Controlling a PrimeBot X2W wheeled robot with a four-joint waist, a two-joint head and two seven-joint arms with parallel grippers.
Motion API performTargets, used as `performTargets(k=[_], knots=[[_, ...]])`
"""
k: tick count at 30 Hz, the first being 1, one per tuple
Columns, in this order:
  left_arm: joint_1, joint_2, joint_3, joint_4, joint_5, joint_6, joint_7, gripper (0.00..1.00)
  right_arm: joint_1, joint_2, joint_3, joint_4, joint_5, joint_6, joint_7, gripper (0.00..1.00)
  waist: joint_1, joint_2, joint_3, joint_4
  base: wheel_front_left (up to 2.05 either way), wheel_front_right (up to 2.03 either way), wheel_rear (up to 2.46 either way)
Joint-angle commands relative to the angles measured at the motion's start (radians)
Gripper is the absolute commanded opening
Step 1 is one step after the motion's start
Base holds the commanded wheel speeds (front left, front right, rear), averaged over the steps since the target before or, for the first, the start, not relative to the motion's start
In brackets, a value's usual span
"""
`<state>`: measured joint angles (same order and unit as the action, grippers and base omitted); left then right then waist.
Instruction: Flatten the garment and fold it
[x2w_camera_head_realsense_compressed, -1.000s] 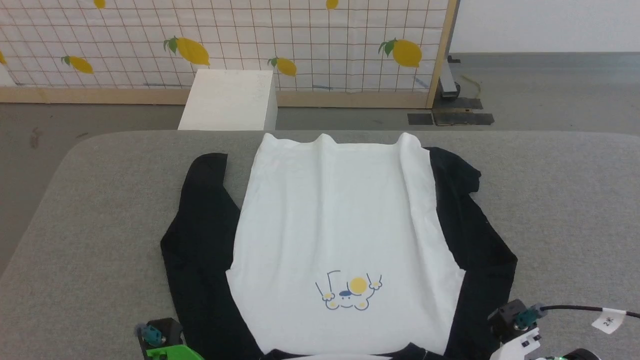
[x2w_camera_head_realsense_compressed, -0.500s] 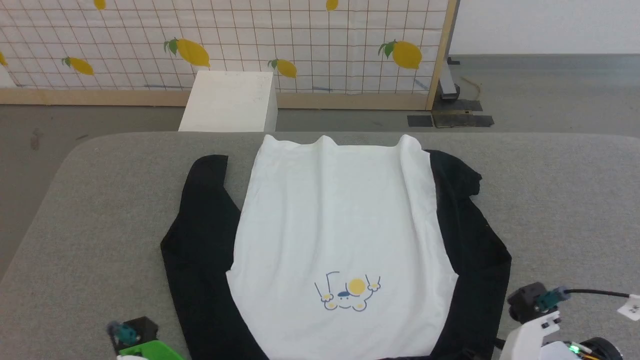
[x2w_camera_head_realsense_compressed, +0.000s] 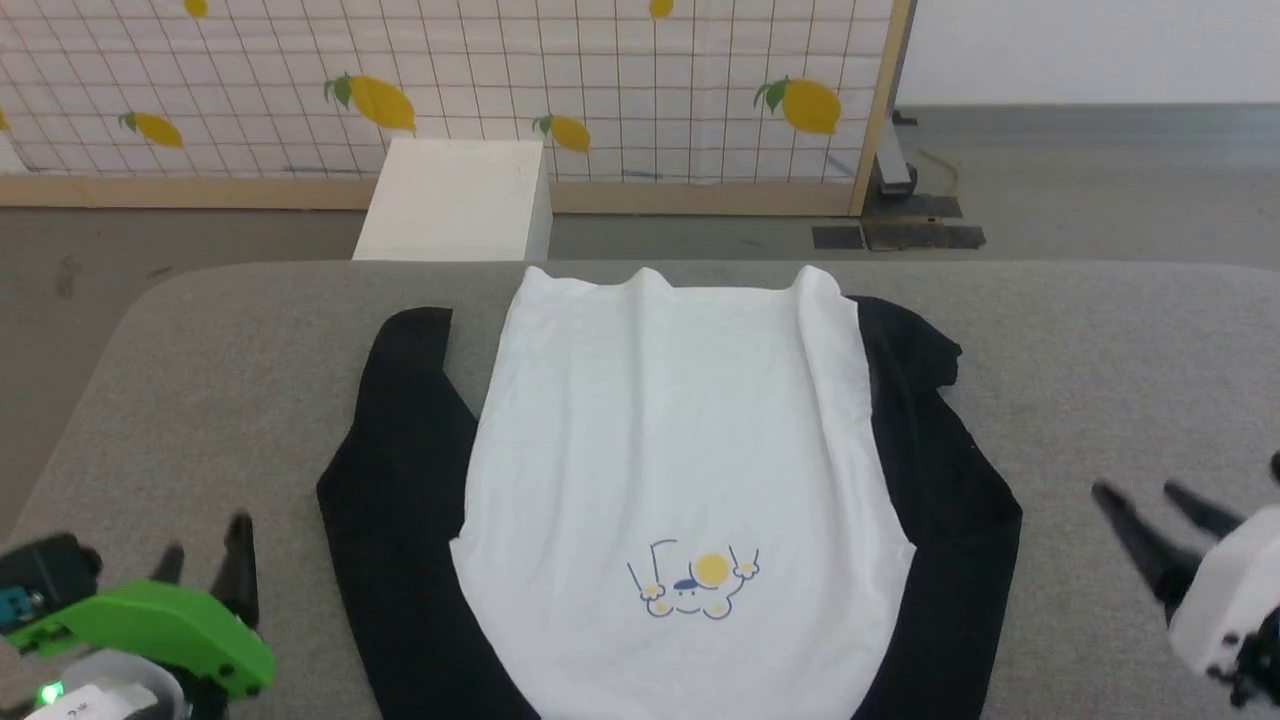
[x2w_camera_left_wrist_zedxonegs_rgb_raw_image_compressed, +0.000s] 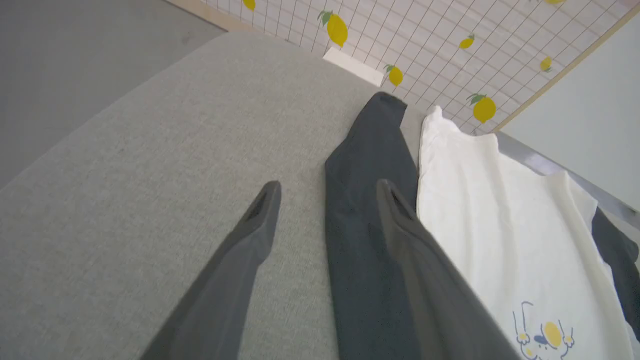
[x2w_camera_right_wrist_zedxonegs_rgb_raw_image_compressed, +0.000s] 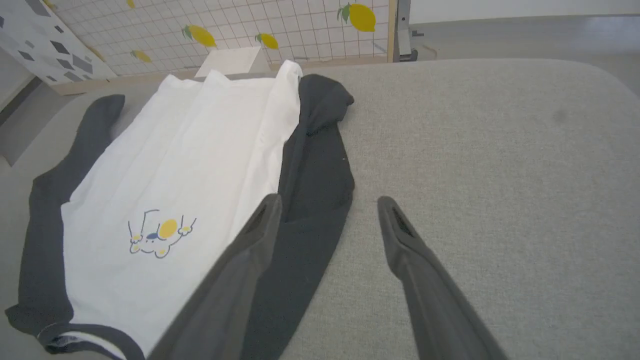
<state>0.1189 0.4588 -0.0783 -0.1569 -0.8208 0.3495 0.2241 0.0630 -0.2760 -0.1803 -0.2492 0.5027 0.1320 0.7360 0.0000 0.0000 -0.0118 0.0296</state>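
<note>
Presently | shirt (x2w_camera_head_realsense_compressed: 680, 450) spread print-up on worktop (x2w_camera_head_realsense_compressed: 1100, 350), sleeves (x2w_camera_head_realsense_compressed: 400, 480) alongside | left claw (x2w_camera_head_realsense_compressed: 206, 540), right claw (x2w_camera_head_realsense_compressed: 1138, 492) released, empty, flanking it | flattening judged near done; folding next: each claw must pinch a sleeve edge.

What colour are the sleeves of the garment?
The sleeves are black, clearest in the head view.

Grey padded table (x2w_camera_head_realsense_compressed: 1100, 350), white box (x2w_camera_head_realsense_compressed: 455, 200) just behind it, lemon-print grid screen (x2w_camera_head_realsense_compressed: 500, 80) beyond, grey floor (x2w_camera_head_realsense_compressed: 1100, 180)
</note>
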Motion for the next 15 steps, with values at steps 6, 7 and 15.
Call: performTargets(k=[6,7,15], knots=[[-0.118,-0.03,0.016,0.024,0.084,-0.131,-0.273,1.0,-0.206,0.012,-0.015,0.107,-0.047,-0.001,-0.127,1.0,0.0,0.0,0.087,-0.006,0.0,0.0,0.0],[-0.133,-0.036,0.017,0.031,0.095,-0.143,-0.312,1.0,-0.237,0.018,-0.022,0.13,-0.049,-0.001,-0.141,1.0,0.0,0.0,0.101,-0.006,0.0,0.0,0.0],[-0.25,-0.062,0.023,0.06,0.248,-0.222,-0.482,1.0,-0.498,0.013,-0.024,0.324,-0.117,-0.001,-0.125,1.0,0.0,0.0,0.259,0.017,0.0,0.0,0.0]])
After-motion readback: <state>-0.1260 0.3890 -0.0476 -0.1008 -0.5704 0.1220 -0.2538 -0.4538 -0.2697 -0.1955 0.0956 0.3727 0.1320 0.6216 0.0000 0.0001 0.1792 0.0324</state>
